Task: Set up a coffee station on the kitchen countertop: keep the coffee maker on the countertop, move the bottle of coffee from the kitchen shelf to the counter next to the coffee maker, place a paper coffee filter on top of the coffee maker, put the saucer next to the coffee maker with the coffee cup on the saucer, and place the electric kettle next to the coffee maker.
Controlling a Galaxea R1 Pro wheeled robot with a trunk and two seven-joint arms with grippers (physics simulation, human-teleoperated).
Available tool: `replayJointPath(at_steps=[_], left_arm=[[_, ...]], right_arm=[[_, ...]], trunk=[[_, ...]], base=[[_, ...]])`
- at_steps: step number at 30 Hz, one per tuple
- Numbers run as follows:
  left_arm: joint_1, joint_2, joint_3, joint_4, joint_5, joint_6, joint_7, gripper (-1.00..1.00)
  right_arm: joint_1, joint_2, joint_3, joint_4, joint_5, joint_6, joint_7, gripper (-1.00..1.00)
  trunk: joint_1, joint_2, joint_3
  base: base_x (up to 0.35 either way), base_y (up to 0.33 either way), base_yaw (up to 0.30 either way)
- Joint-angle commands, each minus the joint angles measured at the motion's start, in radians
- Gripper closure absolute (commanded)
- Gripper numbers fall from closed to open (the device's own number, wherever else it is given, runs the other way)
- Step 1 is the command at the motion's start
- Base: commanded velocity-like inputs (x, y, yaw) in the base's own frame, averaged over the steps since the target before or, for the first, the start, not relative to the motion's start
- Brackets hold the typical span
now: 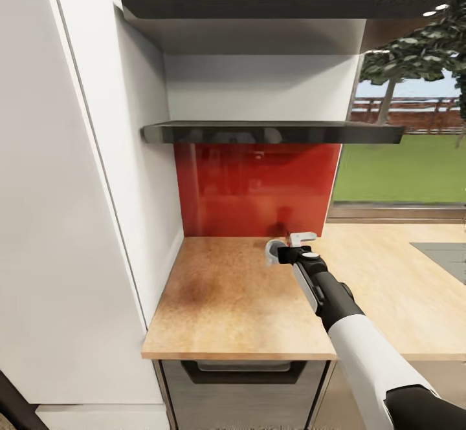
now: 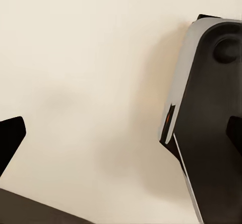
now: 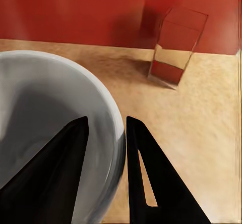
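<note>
- The right gripper [image 3: 103,148] straddles the rim of the deep white ceramic coffee cup: one black finger inside the cup, the other outside, clamped on the rim.
- In the head view the cup [image 1: 274,251] sits low over the speckled wooden countertop [image 1: 226,301], at about one o'clock from the counter's middle, near the glossy red backsplash [image 1: 255,191].
- The right arm reaches forward, wrist level; a clear glass-like block [image 3: 177,46] stands beyond the fingers.
- The left gripper's [image 2: 121,133] fingers are spread apart, holding nothing.
</note>
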Motion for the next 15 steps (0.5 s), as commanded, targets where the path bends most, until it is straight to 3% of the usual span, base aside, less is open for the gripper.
replayJointPath(at_steps=[1,5,12,15], left_arm=[[0.000,-0.001,-0.008,0.001,0.007,-0.004,0.003,-1.00],[0.000,-0.003,-0.007,0.001,0.006,-0.004,0.004,-1.00],[0.000,-0.007,-0.007,-0.001,0.006,-0.003,0.006,-1.00],[0.000,-0.008,-0.007,-0.002,0.007,-0.003,0.007,-1.00]], right_arm=[[-0.001,-0.001,0.003,-0.001,-0.004,0.005,-0.006,1.00],[-0.001,-0.001,0.002,-0.001,-0.005,0.005,-0.006,1.00],[-0.001,0.000,0.002,-0.001,-0.005,0.005,-0.007,1.00],[-0.001,0.000,0.003,-0.001,-0.005,0.005,-0.007,1.00]], trunk=[[0.000,-0.002,-0.002],[0.000,-0.002,-0.001],[0.000,-0.002,0.003],[0.000,-0.002,0.003]], base=[[-0.201,-0.139,-0.028],[-0.220,-0.156,-0.149],[-0.233,-0.166,-0.263],[-0.234,-0.169,-0.092]])
